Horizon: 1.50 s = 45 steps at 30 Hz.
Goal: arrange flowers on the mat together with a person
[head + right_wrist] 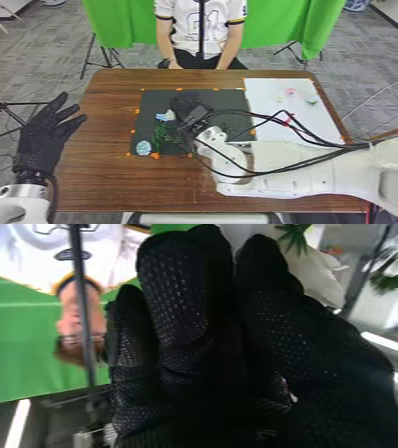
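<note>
While the left robot hand (43,140) is relaxed, the blue flower (144,147), near left on the mat (156,101), looks light and crushable, best pinched below its bloom; whether the right robot hand (185,103), over the mat, grasps anything, I cannot tell.

Apart from the number on the person's shirt, no text, label, brand, number or sign can be read in either view.
</note>
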Each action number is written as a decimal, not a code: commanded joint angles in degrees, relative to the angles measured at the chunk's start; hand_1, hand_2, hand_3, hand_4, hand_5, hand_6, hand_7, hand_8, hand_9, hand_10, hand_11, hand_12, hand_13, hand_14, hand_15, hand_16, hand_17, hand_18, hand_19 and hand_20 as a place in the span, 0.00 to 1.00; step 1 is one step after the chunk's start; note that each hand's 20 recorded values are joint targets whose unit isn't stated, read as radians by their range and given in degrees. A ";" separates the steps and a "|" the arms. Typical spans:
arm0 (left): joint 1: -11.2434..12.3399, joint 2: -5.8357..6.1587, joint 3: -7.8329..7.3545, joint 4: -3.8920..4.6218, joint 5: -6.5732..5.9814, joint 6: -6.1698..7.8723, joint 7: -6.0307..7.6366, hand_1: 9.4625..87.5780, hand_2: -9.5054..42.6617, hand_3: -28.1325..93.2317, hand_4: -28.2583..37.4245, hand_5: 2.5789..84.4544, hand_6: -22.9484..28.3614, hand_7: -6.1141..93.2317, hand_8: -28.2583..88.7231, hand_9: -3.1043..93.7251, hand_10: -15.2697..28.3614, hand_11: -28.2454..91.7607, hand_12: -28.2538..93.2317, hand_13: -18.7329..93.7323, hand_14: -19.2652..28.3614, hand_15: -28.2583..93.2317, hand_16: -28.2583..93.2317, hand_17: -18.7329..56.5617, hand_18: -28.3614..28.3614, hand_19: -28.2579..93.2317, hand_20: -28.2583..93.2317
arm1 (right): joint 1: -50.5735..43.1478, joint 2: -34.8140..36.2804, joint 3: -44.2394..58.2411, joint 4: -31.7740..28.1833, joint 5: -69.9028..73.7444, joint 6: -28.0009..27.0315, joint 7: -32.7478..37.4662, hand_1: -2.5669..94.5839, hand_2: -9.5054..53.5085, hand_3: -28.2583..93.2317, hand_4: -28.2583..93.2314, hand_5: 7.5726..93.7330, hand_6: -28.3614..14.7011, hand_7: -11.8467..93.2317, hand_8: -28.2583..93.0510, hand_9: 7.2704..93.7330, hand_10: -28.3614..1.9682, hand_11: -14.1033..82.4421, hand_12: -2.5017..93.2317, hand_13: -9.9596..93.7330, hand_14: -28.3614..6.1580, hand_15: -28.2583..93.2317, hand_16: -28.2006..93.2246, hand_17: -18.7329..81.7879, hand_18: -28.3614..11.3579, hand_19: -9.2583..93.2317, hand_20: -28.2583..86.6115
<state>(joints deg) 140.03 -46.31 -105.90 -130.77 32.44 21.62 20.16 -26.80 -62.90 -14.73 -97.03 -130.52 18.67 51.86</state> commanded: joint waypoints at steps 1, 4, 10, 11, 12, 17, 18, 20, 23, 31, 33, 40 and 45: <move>-0.12 -0.51 0.54 0.61 0.61 -1.00 -0.88 0.15 0.32 0.86 0.06 0.35 0.53 0.17 0.17 0.34 0.69 0.39 0.32 0.35 0.85 0.59 0.19 0.14 0.80 0.53 0.35 | 4.10 -3.65 -3.77 1.63 -0.01 -0.99 1.05 0.65 0.00 0.79 0.00 0.84 0.74 0.34 0.22 0.97 0.73 0.23 0.39 0.89 0.76 0.64 0.45 0.67 0.37 1.00 0.37; -0.55 -0.50 0.68 0.76 0.71 -1.18 -0.95 0.15 0.32 0.86 0.06 0.35 0.53 0.17 0.17 0.34 0.68 0.39 0.32 0.35 0.85 0.59 0.19 0.14 0.80 0.53 0.35 | 4.97 -4.45 -5.18 2.33 -0.42 -2.48 1.81 0.64 0.00 0.79 0.00 0.83 0.74 0.33 0.21 0.95 0.71 0.23 0.38 0.87 0.76 0.64 0.45 0.66 0.36 1.00 0.36; -1.01 -0.42 0.85 0.93 0.74 -1.40 -0.97 0.15 0.32 0.86 0.06 0.35 0.53 0.17 0.17 0.34 0.68 0.39 0.32 0.35 0.85 0.59 0.19 0.14 0.80 0.53 0.35 | 5.82 -4.96 -6.49 2.98 1.51 -5.49 1.91 0.63 0.00 0.79 0.00 0.79 0.73 0.33 0.20 0.90 0.68 0.22 0.37 0.84 0.76 0.63 0.45 0.64 0.36 1.00 0.34; -1.20 -0.55 0.94 0.97 0.86 -1.41 -1.13 0.15 0.31 0.86 0.06 0.35 0.53 0.17 0.17 0.34 0.68 0.39 0.32 0.35 0.85 0.59 0.19 0.14 0.80 0.53 0.35 | 5.65 -5.02 -6.38 3.12 2.01 -6.04 1.76 0.63 0.00 0.79 0.00 0.78 0.74 0.33 0.20 0.88 0.67 0.22 0.37 0.83 0.77 0.63 0.45 0.63 0.35 1.00 0.34; -1.20 -0.56 0.95 0.97 0.83 -1.48 -1.14 0.15 0.31 0.86 0.06 0.35 0.53 0.17 0.17 0.34 0.68 0.39 0.32 0.35 0.85 0.59 0.19 0.14 0.80 0.53 0.35 | 5.04 -4.91 -5.53 3.22 2.24 -7.31 1.16 0.63 0.00 0.79 0.00 0.78 0.74 0.33 0.20 0.88 0.67 0.22 0.37 0.83 0.77 0.63 0.46 0.63 0.35 1.00 0.34; -1.33 -0.47 0.93 0.94 0.75 -1.32 -1.16 0.15 0.32 0.86 0.06 0.35 0.53 0.17 0.17 0.34 0.68 0.39 0.32 0.35 0.85 0.59 0.19 0.14 0.80 0.53 0.35 | 4.38 -4.25 -4.35 2.32 3.85 -10.15 -0.75 0.62 0.00 0.79 0.00 0.73 0.73 0.32 0.19 0.85 0.65 0.22 0.36 0.81 0.75 0.64 0.46 0.61 0.35 1.00 0.33; -1.19 -0.40 0.91 0.93 0.69 -1.24 -0.98 0.15 0.32 0.86 0.06 0.35 0.53 0.17 0.17 0.34 0.68 0.39 0.32 0.35 0.85 0.59 0.19 0.14 0.80 0.53 0.35 | 4.29 -4.11 -4.07 1.98 4.04 -11.01 -1.08 0.61 0.00 0.80 0.00 0.73 0.73 0.32 0.19 0.83 0.64 0.23 0.35 0.80 0.75 0.64 0.45 0.61 0.34 1.00 0.33; -1.14 -0.41 0.83 0.90 0.64 -1.24 -0.89 0.15 0.32 0.86 0.06 0.35 0.53 0.17 0.17 0.34 0.68 0.39 0.32 0.35 0.85 0.59 0.19 0.14 0.80 0.53 0.35 | 4.47 -4.07 -4.06 1.54 4.27 -12.14 -1.17 0.60 0.00 0.80 0.00 0.72 0.72 0.31 0.19 0.81 0.63 0.25 0.33 0.79 0.73 0.65 0.45 0.60 0.34 1.00 0.32; -1.51 -0.70 0.94 0.96 0.86 -1.42 -1.33 0.15 0.32 0.86 0.06 0.35 0.53 0.17 0.17 0.34 0.68 0.39 0.32 0.35 0.85 0.59 0.19 0.14 0.80 0.53 0.35 | 4.03 -3.93 -3.04 1.28 4.72 -13.29 -1.91 0.58 0.00 0.81 0.00 0.71 0.72 0.31 0.19 0.78 0.61 0.28 0.31 0.78 0.72 0.65 0.45 0.59 0.34 1.00 0.32; -1.01 -0.70 0.54 0.76 0.80 -1.14 -1.17 0.15 0.31 0.86 0.07 0.35 0.53 0.17 0.17 0.34 0.68 0.39 0.32 0.35 0.85 0.59 0.19 0.14 0.80 0.53 0.35 | 3.85 -3.38 -2.02 -0.02 3.79 -15.68 -2.21 0.55 0.00 0.83 0.00 0.67 0.72 0.29 0.15 0.71 0.54 0.37 0.22 0.76 0.67 0.67 0.43 0.57 0.32 1.00 0.32; -1.00 -0.61 0.54 0.77 0.89 -1.03 -1.12 0.15 0.31 0.86 0.07 0.35 0.53 0.17 0.17 0.34 0.68 0.39 0.32 0.35 0.85 0.59 0.19 0.14 0.80 0.53 0.35 | 3.96 -3.31 -1.68 -0.34 4.54 -16.82 -2.16 0.55 0.00 0.83 0.00 0.66 0.71 0.29 0.13 0.70 0.54 0.37 0.21 0.75 0.67 0.68 0.43 0.57 0.32 1.00 0.32; -0.16 -0.53 0.43 0.44 0.63 -0.72 -0.52 0.15 0.31 0.86 0.07 0.35 0.53 0.17 0.17 0.34 0.68 0.39 0.32 0.35 0.85 0.59 0.19 0.14 0.80 0.53 0.35 | 3.69 -2.64 -0.87 -1.03 4.52 -19.30 -1.40 0.55 0.00 0.84 0.00 0.63 0.70 0.29 0.12 0.67 0.52 0.37 0.20 0.74 0.67 0.69 0.43 0.56 0.31 1.00 0.33; 0.13 -1.20 -0.06 0.26 0.97 -0.76 -1.09 0.15 0.31 0.86 0.07 0.34 0.53 0.17 0.17 0.34 0.68 0.39 0.32 0.35 0.85 0.59 0.19 0.14 0.80 0.53 0.35 | 2.04 -1.22 2.73 -2.25 3.71 -19.67 -0.47 0.54 0.00 0.84 0.00 0.62 0.68 0.29 0.12 0.66 0.50 0.37 0.20 0.73 0.65 0.69 0.42 0.56 0.30 1.00 0.33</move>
<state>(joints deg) 138.56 -46.52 -105.46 -130.28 32.96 20.76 19.54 -23.93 -66.07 -15.83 -97.73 -125.44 -0.09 49.80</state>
